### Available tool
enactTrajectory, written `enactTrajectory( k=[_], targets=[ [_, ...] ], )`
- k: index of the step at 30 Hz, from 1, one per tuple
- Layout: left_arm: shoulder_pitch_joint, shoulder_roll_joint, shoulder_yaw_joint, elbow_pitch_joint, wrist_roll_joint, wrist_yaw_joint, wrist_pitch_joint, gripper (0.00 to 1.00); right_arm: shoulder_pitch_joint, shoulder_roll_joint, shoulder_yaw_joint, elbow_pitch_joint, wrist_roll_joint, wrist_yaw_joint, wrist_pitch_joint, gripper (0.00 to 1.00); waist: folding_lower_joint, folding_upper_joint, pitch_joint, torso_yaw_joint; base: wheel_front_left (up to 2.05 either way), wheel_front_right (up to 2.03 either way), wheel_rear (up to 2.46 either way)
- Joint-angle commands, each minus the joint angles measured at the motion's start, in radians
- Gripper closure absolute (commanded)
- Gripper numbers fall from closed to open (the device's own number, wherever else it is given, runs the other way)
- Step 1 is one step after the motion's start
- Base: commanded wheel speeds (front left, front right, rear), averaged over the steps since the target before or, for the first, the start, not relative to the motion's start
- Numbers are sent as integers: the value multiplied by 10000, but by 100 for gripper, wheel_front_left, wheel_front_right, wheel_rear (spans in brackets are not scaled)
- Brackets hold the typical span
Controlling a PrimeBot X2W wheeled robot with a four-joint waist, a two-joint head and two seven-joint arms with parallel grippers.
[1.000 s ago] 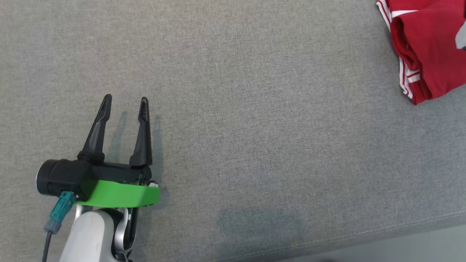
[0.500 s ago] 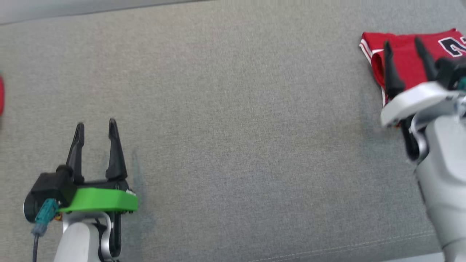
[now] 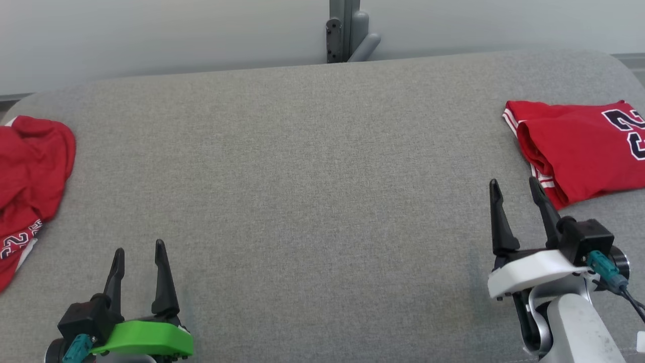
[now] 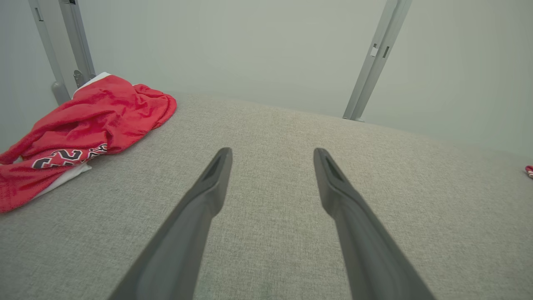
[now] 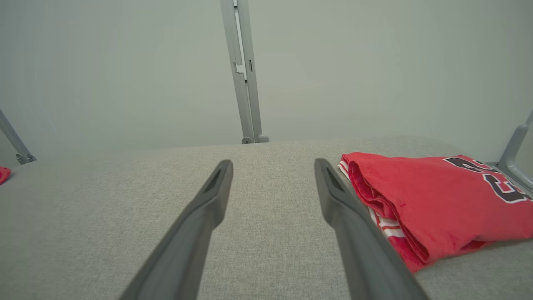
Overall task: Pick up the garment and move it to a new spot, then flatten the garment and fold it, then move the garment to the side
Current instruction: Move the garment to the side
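Head view shows the folded red basketball jersey with white-striped trim and dark numerals (image 3: 579, 146) lying flat at the far right of the grey woven-fabric surface (image 3: 312, 166), with nothing touching it. Half a second ago the right arm's dark fingers overlapped it in that view. Now the right gripper (image 3: 514, 182) sits nearer the robot, just beside the jersey's near corner, its fingers spread and empty. The camera has also tilted up, so the whole picture has shifted, bringing in a second, crumpled red jersey (image 3: 30, 171) at the far left edge. The left gripper (image 3: 139, 247) hovers low on the left, fingers apart and holding nothing, well apart from that heap. I judge the folded garment set aside and released, so that cycle is finished. The crumpled one looks next for pickup.
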Motion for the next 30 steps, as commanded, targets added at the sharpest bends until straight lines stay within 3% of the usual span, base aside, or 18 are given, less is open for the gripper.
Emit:
enactTrajectory(
  k=[1,13,30],
  targets=[
    [222,-8,14,33,82,-49,-8,0,409,22,4,-197,-78,-18,-40,0,0,71,-504,214,0,0,0],
    [436,-67,-343,225,127,0,-8,0,1425,39,954,-376,569,-18,-41,0,0,71,-917,4,0,0,0],
    [360,-69,-338,377,19,70,-9,0,1297,41,1088,-191,753,-18,-39,0,0,71,-975,-64,0,0,0]
  ],
)
